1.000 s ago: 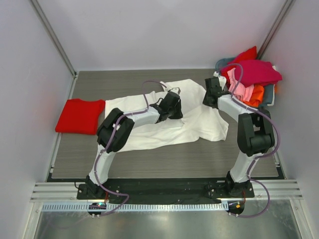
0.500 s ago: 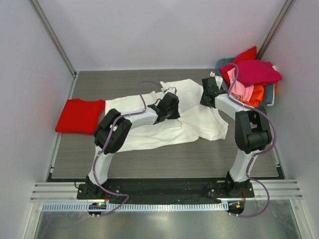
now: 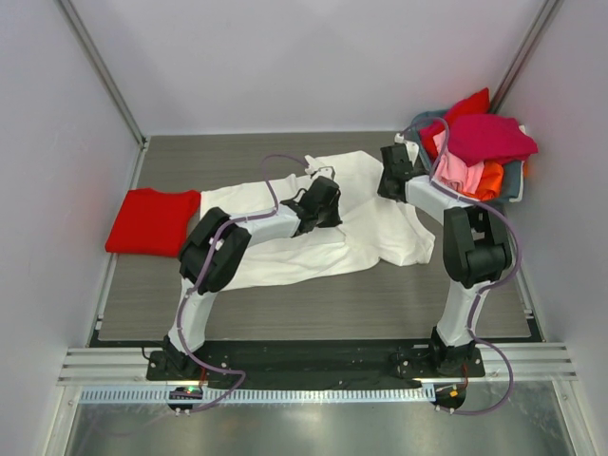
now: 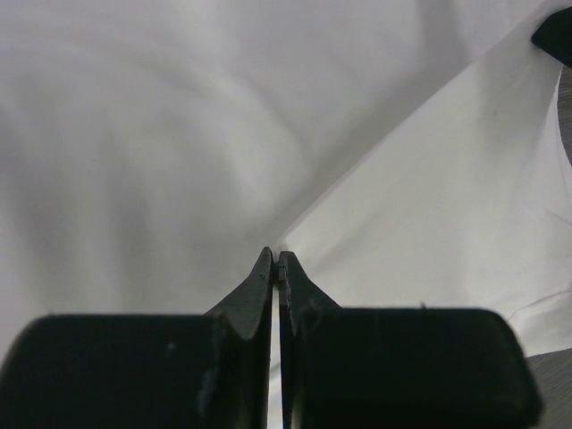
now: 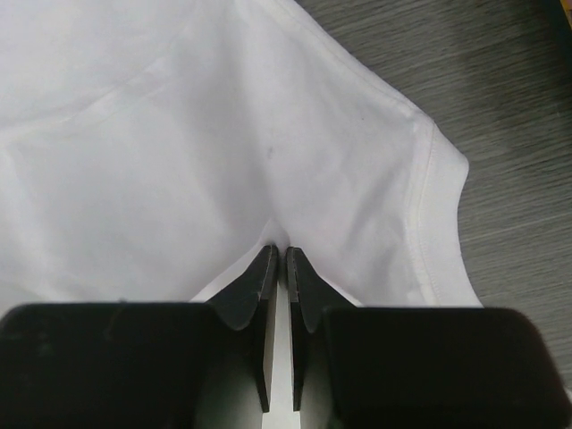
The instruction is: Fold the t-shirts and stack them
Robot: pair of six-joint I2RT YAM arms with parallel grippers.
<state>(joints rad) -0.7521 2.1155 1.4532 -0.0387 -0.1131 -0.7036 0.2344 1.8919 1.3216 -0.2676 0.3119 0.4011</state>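
Note:
A large white t-shirt lies spread and rumpled across the middle of the table. My left gripper is shut on a fold of it near its centre; the wrist view shows white cloth pinched at the tips of my left gripper. My right gripper is shut on the shirt's far right part, close to a sleeve hem, with cloth pinched at its tips. A folded bright red t-shirt lies at the table's left. Magenta, pink and orange shirts are piled at the far right.
The pile of shirts sits in the far right corner, close behind my right arm. White walls close in the table on three sides. Dark wood-grain tabletop shows in front of the white shirt.
Both grippers have moved a little to the left with the white shirt in their grip; the shirt lies much as before.

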